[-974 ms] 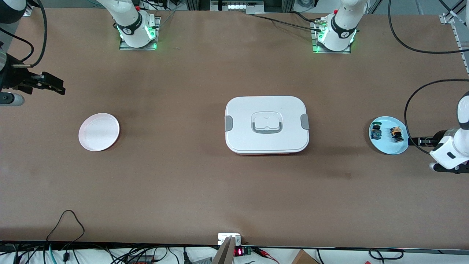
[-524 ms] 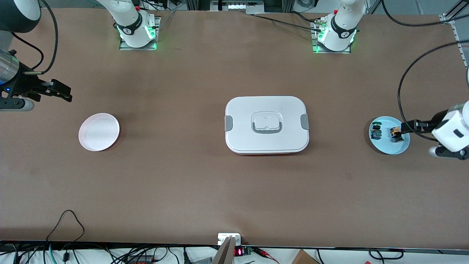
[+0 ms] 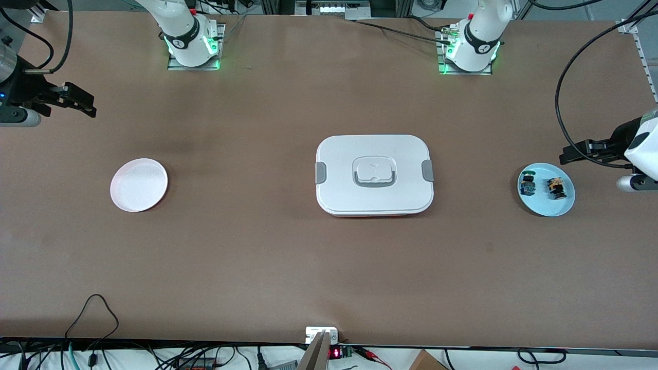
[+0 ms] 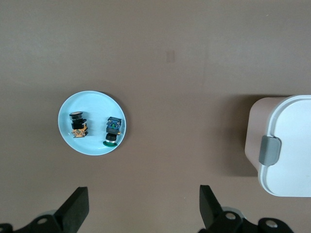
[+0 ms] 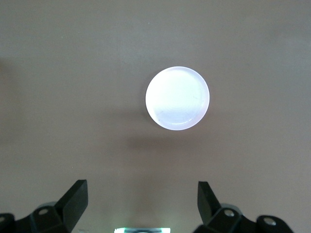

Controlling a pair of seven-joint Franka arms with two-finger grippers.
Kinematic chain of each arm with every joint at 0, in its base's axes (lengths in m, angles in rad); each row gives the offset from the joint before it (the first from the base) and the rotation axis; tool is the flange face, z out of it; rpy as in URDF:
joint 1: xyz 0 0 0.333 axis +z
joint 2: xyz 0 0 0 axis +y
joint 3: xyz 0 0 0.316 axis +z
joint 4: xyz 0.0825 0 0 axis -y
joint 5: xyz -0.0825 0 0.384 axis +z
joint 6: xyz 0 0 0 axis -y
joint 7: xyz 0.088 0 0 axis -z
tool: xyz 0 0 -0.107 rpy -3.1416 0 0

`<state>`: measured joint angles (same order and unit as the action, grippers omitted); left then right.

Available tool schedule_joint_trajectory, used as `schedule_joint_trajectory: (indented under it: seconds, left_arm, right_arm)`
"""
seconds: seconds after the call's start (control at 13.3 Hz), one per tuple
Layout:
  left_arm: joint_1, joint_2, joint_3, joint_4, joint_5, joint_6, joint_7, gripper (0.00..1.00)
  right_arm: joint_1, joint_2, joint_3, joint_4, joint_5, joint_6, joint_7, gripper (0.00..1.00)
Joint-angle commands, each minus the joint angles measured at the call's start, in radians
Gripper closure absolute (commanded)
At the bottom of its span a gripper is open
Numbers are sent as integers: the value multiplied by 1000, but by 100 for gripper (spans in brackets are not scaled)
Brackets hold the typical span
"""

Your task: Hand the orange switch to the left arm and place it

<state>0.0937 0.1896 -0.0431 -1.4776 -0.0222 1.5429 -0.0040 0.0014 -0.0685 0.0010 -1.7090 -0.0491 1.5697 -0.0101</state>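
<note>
2 arms: both grippers are in the air, neither holding anything.
Left gripper (image 3: 568,153): over bare table at the left arm's end, just beside the blue plate's rim; fingers (image 4: 75,208) spread wide apart, nothing between them.
Right gripper (image 3: 87,105): over bare table at the right arm's end, apart from the pink plate; fingers (image 5: 73,196) spread wide apart, nothing between them.
Orange switch (image 3: 555,188): lying on its side in the blue plate (image 3: 546,208), untouched.
Blue-green component (image 3: 527,185): also in the blue plate, beside the orange switch, on the side toward the box; the 2 parts do not touch.
Box (image 3: 374,174): lid on, flat at mid-table, between the 2 plates and well apart from both.
Pink plate (image 3: 139,185): toward the right arm's end of the table, with nothing on it.
Table (image 3: 257,257): brown surface.
</note>
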Motion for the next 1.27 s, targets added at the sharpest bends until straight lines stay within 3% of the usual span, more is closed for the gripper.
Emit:
schedule_joint_trajectory:
  seconds: [0.0,1.2]
  left_arm:
    - [-43,-136,26,-115,-16,37,21,0]
    - [-40,-127,8,-70,54,31,27,0]
  right_arm:
    - [-5,10,10,51,15,-22,-7,0]
    - [-3,10,11,83,17,-45,-8,0]
